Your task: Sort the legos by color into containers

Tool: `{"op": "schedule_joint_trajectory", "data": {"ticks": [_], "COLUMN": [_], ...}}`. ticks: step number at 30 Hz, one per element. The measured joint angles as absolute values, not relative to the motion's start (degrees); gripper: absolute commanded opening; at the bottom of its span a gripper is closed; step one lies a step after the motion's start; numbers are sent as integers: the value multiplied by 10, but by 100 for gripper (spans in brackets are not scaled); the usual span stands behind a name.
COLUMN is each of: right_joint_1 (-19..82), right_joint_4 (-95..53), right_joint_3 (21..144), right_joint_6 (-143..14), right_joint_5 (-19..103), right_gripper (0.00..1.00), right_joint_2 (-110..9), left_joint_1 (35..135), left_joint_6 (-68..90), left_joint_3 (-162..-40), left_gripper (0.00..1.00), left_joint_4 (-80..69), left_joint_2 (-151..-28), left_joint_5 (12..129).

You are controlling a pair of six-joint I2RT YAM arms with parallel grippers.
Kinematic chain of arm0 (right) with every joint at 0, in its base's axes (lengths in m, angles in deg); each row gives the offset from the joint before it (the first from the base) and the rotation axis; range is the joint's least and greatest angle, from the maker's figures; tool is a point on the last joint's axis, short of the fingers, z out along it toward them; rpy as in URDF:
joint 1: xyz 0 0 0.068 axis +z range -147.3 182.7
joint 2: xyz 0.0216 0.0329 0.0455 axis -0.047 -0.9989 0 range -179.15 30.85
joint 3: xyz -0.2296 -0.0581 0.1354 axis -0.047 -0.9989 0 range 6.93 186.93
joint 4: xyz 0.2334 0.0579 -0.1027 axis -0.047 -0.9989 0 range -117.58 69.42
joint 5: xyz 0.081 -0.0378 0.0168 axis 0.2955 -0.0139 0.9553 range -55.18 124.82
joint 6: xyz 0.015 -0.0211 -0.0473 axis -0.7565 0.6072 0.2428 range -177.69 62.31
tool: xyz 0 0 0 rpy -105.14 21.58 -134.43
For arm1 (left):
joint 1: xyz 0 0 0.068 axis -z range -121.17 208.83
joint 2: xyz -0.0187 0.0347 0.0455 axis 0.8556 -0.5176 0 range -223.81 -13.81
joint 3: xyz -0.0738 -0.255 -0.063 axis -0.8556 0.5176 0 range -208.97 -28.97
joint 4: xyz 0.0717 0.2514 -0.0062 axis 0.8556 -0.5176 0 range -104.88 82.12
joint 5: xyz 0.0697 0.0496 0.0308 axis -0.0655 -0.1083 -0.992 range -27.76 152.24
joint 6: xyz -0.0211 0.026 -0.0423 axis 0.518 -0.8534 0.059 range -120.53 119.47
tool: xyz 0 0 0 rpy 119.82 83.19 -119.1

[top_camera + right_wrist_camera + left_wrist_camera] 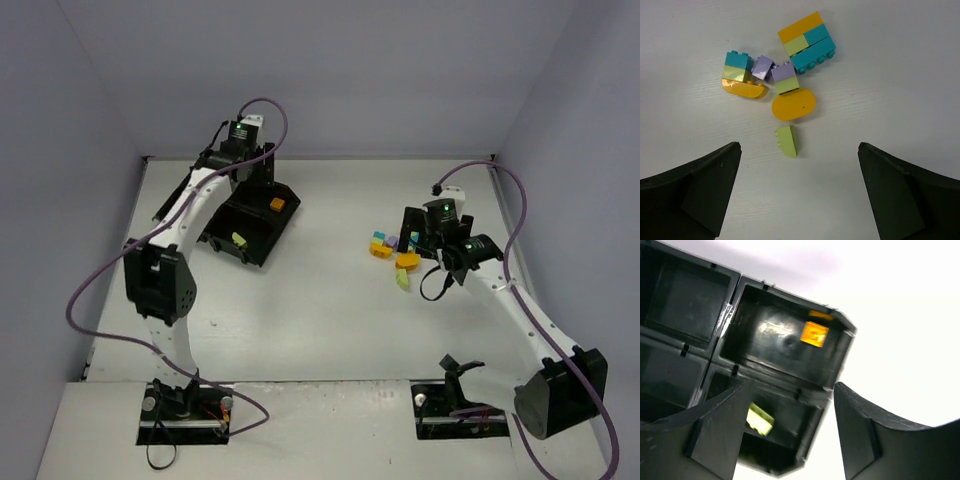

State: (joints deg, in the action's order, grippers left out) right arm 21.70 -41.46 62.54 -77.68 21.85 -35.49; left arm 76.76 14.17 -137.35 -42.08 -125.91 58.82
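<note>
Now left fingers [715,440] parted, empty over far-left tray [840,355] holding orange brick [814,333] and yellow-green brick [759,420] in separate compartments; right fingers [695,195] wide apart above legos [784,74] on desk [890,75] right side, likely lining up a pick.

table [330,330]: white, matte | walls [350,70]: pale lavender, enclosing three sides

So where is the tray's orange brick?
The orange brick lies on the top view's left side, in the tray's far right compartment.
</note>
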Motion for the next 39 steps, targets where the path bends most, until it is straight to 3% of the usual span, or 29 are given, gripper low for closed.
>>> {"op": "schedule_joint_trajectory", "data": {"ticks": [4,8,9,14,23,39], "right_joint_1": [217,217,217,217,217,217], "right_joint_4": [-409,-396,-392,-368,-336,-313], "right_joint_3": [639,648,653,684,741,767], "right_joint_6": [-789,-796,-797,-798,-826,-940], "right_joint_5": [218,236,242,254,245,230], "right_gripper": [96,68,55,24,32,28], "right_joint_2": [-407,-456,-470,-539,-658,-768], "left_joint_1": [780,794,798,802,802,802], "left_joint_6": [159,170,174,186,208,223], "left_joint_3": [-1299,-1227,-1205,-1096,-988,-958], "left_gripper": [61,61,61,61,61,61], "left_joint_4": [-412,-405,-402,-408,-429,-453], "left_joint_2": [-1142,-1058,-1040,-974,-882,-829], "left_joint_5": [607,623,626,639,655,665]}}
